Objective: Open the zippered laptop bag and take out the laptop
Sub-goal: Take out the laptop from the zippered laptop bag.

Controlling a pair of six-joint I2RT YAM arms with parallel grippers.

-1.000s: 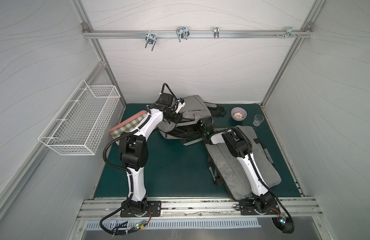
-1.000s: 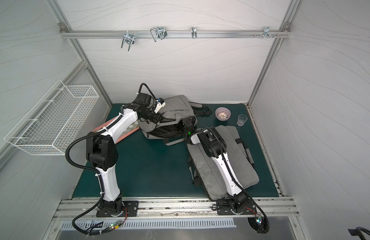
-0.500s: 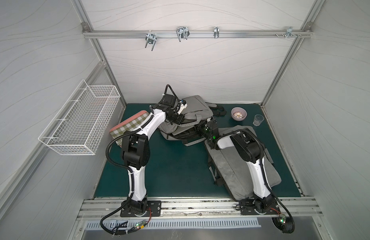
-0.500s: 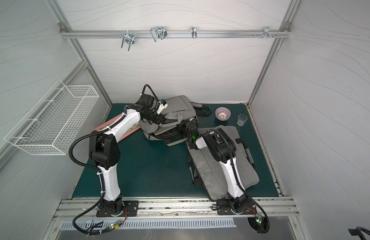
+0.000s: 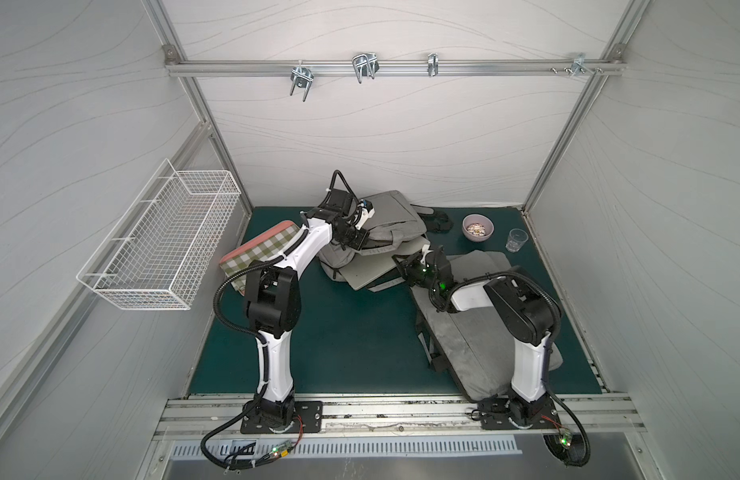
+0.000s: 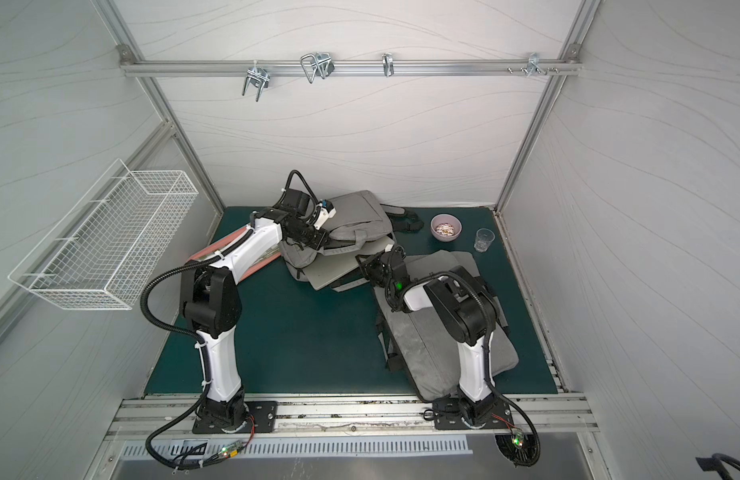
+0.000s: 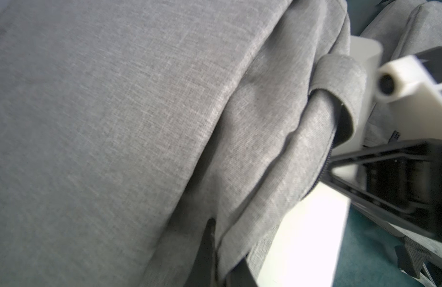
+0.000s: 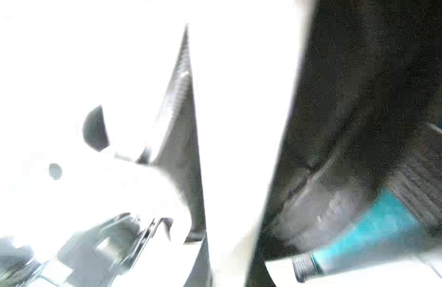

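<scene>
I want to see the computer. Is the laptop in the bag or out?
Partly out: the laptop pokes from the open gray bag, one end hidden inside.

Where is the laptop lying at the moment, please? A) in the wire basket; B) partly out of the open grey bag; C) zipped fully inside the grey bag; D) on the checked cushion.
B: in a top view the laptop shows as a pale slab sticking out from under the flap of the laptop bag, with the right gripper at its corner.
</scene>
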